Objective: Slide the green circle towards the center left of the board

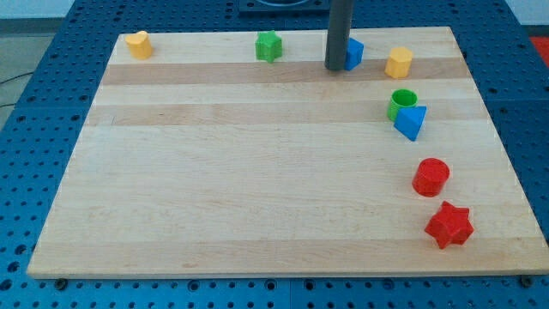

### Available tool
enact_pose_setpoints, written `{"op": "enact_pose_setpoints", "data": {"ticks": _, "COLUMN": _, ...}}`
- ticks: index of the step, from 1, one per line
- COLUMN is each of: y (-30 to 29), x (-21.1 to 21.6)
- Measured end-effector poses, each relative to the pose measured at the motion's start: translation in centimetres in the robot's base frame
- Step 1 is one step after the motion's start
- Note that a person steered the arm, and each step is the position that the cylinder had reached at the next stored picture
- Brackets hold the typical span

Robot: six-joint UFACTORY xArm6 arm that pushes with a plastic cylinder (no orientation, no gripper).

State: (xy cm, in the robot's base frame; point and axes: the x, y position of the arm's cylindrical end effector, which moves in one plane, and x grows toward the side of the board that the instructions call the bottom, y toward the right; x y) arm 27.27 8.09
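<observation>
The green circle (pixel 401 102) sits at the view's right, upper part of the wooden board (pixel 257 172). A blue triangle (pixel 412 122) touches its lower right side. My tip (pixel 335 67) is at the view's top, just left of a blue block (pixel 353 53) and touching or nearly touching it. The tip is up and to the left of the green circle, well apart from it.
A green star-like block (pixel 268 45) and a yellow block (pixel 138 43) lie along the top edge. A yellow hexagon (pixel 398 63) lies above the green circle. A red circle (pixel 431 177) and a red star (pixel 449 225) lie at the lower right.
</observation>
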Motion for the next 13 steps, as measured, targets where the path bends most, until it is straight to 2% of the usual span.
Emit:
{"op": "enact_pose_setpoints", "data": {"ticks": 1, "y": -1.8, "x": -0.4}}
{"op": "enact_pose_setpoints", "data": {"ticks": 2, "y": 2.9, "x": -0.2}}
{"op": "enact_pose_setpoints", "data": {"ticks": 3, "y": 5.0, "x": -3.0}}
{"op": "enact_pose_setpoints", "data": {"ticks": 4, "y": 4.6, "x": -3.8}}
{"op": "enact_pose_setpoints", "data": {"ticks": 6, "y": -0.2, "x": -0.1}}
{"op": "enact_pose_setpoints", "data": {"ticks": 7, "y": -0.2, "x": -0.1}}
{"op": "enact_pose_setpoints", "data": {"ticks": 9, "y": 6.7, "x": 7.2}}
{"op": "enact_pose_setpoints", "data": {"ticks": 10, "y": 11.9, "x": 7.0}}
{"op": "enact_pose_setpoints", "data": {"ticks": 11, "y": 15.7, "x": 3.5}}
{"op": "enact_pose_setpoints", "data": {"ticks": 12, "y": 16.1, "x": -1.5}}
{"op": "enact_pose_setpoints", "data": {"ticks": 13, "y": 11.0, "x": 4.5}}
